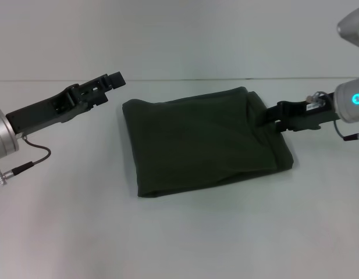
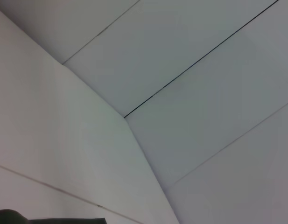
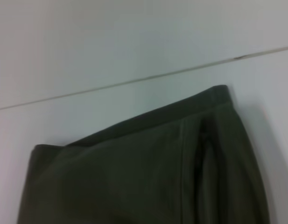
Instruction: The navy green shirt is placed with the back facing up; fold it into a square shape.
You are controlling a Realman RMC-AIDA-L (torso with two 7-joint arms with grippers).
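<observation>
In the head view, the navy green shirt [image 1: 205,139] lies folded into a rough, slightly skewed rectangle in the middle of the white bench [image 1: 179,238], plain side up. The left pincer [image 1: 112,80] hangs just beyond the shirt's far left corner, apart from the cloth and holding nothing; from this angle I cannot tell how far open it is. The right pincer [image 1: 272,116] sits at the shirt's right edge, near the far corner, its dark tip overlapping the fabric in this view; whether it touches or grips the cloth cannot be made out.

The left wrist view shows mostly pale wall and bench surface, with only a sliver of the shirt [image 2: 50,219] at the frame's edge.

The right wrist view looks closely at the shirt [image 3: 148,168]: a folded corner with a thick layered hem and a seam, lying flat on the bench [image 3: 111,42].
</observation>
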